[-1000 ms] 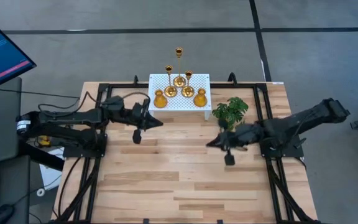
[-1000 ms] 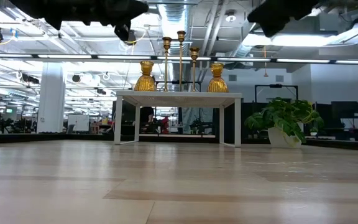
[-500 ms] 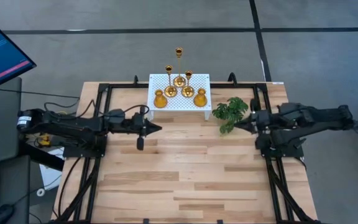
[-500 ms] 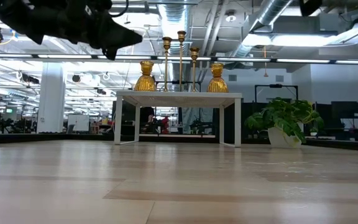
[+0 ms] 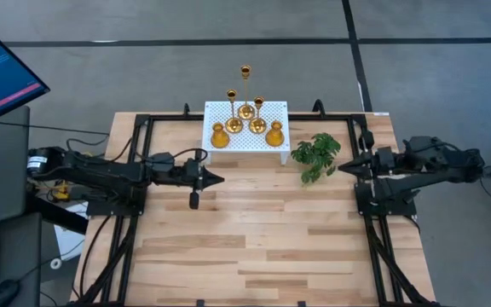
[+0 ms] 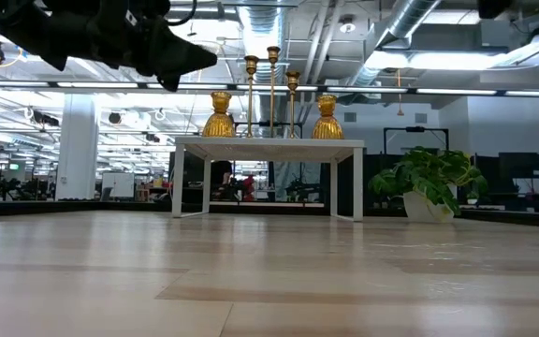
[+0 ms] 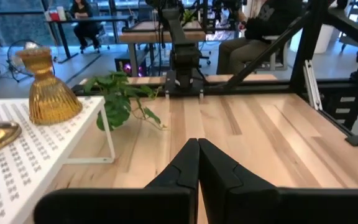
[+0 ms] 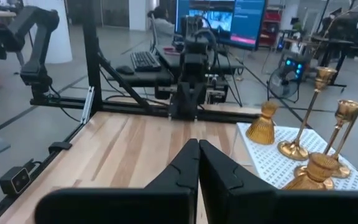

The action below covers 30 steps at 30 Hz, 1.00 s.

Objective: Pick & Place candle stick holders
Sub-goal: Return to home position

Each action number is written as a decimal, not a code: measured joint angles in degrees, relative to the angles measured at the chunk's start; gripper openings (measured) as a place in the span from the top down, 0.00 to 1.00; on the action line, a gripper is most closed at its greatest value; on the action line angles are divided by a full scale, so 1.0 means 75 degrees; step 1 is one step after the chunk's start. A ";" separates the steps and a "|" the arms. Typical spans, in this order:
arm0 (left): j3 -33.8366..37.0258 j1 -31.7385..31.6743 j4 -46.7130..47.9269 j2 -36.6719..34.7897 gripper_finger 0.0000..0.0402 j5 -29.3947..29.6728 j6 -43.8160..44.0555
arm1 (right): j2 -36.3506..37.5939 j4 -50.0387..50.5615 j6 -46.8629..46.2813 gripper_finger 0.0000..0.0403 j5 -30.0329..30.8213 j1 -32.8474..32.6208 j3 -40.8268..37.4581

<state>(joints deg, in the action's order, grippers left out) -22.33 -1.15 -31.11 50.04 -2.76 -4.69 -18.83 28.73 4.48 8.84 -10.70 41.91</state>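
Observation:
Five gold candle stick holders stand by their round bases on a white perforated stand (image 5: 245,128) at the table's far middle: two short bulbous ones (image 5: 219,135) (image 5: 274,134) and three tall thin ones (image 5: 245,92). They also show in the low view (image 6: 272,89) and the right wrist view (image 8: 263,121). My left gripper (image 5: 220,178) is shut and empty, in the air to the near left of the stand. My right gripper (image 5: 341,168) is shut and empty, to the right of the plant.
A green leafy plant (image 5: 315,153) stands to the right of the stand, between it and my right gripper. Black frame rails (image 5: 126,239) run along the table's left and right sides. Bare wooden tabletop (image 5: 254,239) lies on the near side.
My right gripper has drawn back from the table's middle toward the right edge and a little toward the far edge, passing the near side of the plant, and has levelled out. My left gripper has gone down a little and slightly toward the near edge. Both stayed shut.

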 joint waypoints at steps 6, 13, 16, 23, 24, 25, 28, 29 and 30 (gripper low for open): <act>-0.0003 0.0000 -0.0617 0.0628 0.99 0.0000 -0.0003 | 0.0302 0.0016 -0.0041 1.00 -0.0447 -0.0003 -0.0212; 0.0000 -0.0003 -0.1643 0.1579 0.99 0.0000 0.0044 | 0.0771 -0.0095 -0.0635 1.00 -0.1027 -0.0007 -0.0688; -0.0003 -0.0003 -0.2225 0.1826 0.99 -0.0002 0.0050 | 0.1083 -0.0293 -0.0806 1.00 -0.0533 -0.0006 -0.1007; -0.0003 -0.0003 -0.2434 0.1912 0.99 -0.0208 0.0054 | 0.2066 -0.1463 -0.0773 1.00 0.0012 -0.0006 -0.2145; -0.0003 -0.0003 -0.2434 0.1912 0.99 -0.0207 0.0055 | 0.2204 -0.1523 -0.0793 1.00 0.0011 -0.0006 -0.2286; -0.0003 -0.0003 -0.2434 0.1912 0.99 -0.0207 0.0055 | 0.2338 -0.1628 -0.0807 1.00 0.0009 -0.0006 -0.2434; -0.0003 -0.0003 -0.2463 0.1912 0.99 -0.0206 0.0055 | 0.2480 -0.1839 -0.0835 1.00 0.0009 -0.0006 -0.2832; -0.0003 -0.0003 -0.2466 0.1912 0.99 -0.0207 0.0055 | 0.2479 -0.1811 -0.0833 1.00 0.0009 -0.0006 -0.2938; -0.0003 -0.0003 -0.2468 0.1912 0.99 -0.0207 0.0055 | 0.2468 -0.1940 -0.0824 1.00 0.0009 -0.0006 -0.3026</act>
<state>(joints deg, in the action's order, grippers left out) -22.35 -1.17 -49.62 64.38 -4.32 -4.27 -0.32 14.18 -1.69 8.91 -10.74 19.22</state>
